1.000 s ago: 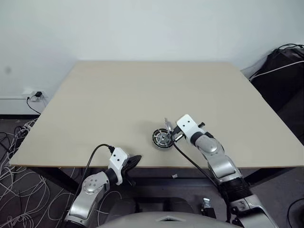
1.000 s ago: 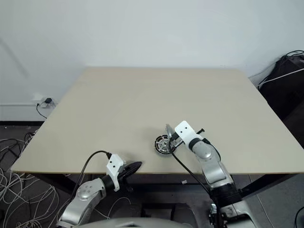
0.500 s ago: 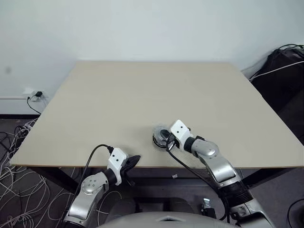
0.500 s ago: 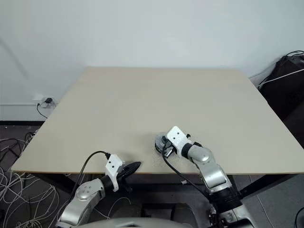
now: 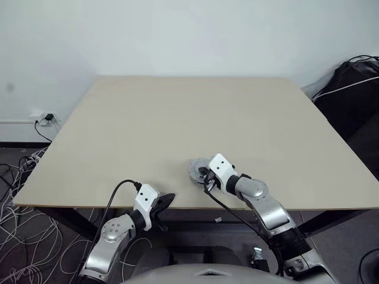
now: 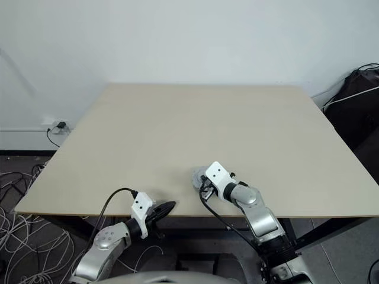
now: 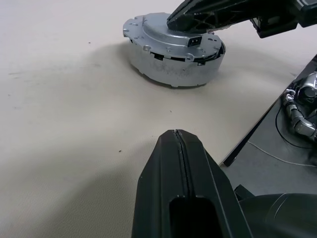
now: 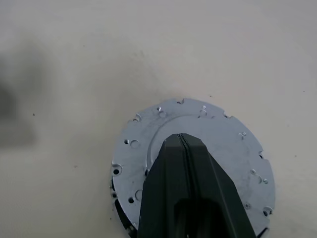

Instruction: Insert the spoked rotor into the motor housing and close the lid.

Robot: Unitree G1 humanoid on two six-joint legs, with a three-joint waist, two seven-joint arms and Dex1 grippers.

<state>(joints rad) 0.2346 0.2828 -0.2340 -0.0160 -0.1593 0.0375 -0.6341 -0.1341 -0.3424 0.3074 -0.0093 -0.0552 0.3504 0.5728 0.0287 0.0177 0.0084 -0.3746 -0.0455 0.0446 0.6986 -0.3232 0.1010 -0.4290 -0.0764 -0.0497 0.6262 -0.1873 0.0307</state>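
Observation:
A silver lid [image 8: 198, 119] lies flat on top of the round motor housing [image 7: 168, 69] near the table's front edge, slightly right of centre. My right gripper [image 8: 181, 136] is shut, its tips resting on the middle of the lid [image 5: 196, 167]. From the side, its black fingers [image 7: 198, 12] lie across the lid's top. The spoked rotor is hidden. At the front edge, left of the housing, my left gripper [image 7: 176, 134] is shut and holds nothing; it is also seen from above [image 5: 167, 199].
The beige table [image 5: 177, 118] is bare apart from the assembly. Loose cables [image 5: 18, 225] cover the floor at the left below a wall socket [image 5: 44, 118]. A black bag with cords [image 5: 355, 89] sits at the right.
My right gripper has come nearer, leftward and down. The lid, tilted up beside the black-rimmed wheel a second ago, now lies flat over it. The left arm has kept still.

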